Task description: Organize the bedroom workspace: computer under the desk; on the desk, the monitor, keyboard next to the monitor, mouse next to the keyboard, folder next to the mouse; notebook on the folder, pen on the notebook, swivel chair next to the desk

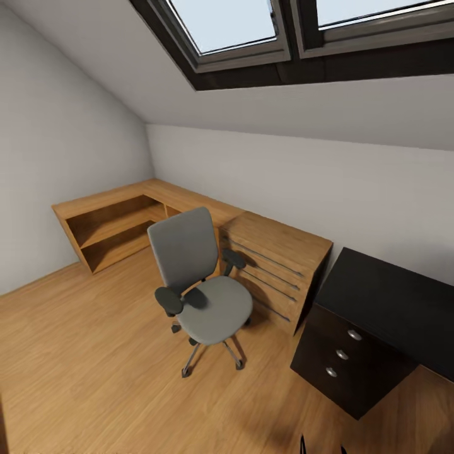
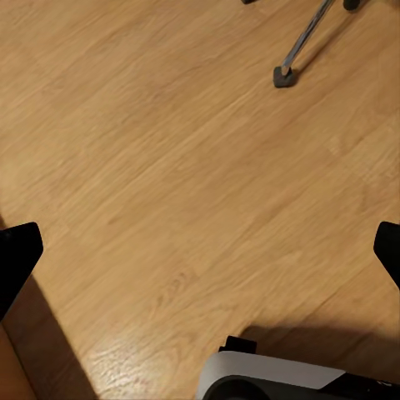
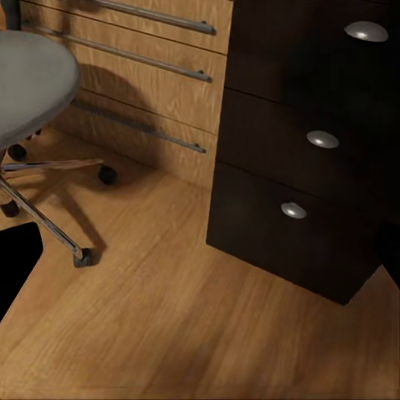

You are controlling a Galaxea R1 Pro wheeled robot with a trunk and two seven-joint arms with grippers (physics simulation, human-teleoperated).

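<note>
The swivel chair (image 1: 202, 296) stands on the wooden floor in front of the light wooden chest, its grey seat bare. The black desk (image 1: 394, 296) is at the right, with its dark drawer unit (image 1: 343, 356) below. My left gripper (image 2: 200, 254) is open over bare floor, with a chair leg and caster (image 2: 287, 73) beyond it. My right gripper (image 3: 200, 254) is open, facing the floor between the chair seat (image 3: 33, 83) and the drawer unit (image 3: 300, 142). The computer, monitor, keyboard, mouse, folder, notebook and pen are out of view.
A light wooden drawer chest (image 1: 277, 265) stands between chair and desk, against the wall. A low wooden corner shelf (image 1: 120, 221) runs along the far left wall. The ceiling slopes down under skylights (image 1: 239, 25). Open floor lies at left and front. My own base (image 2: 275, 375) is below the left gripper.
</note>
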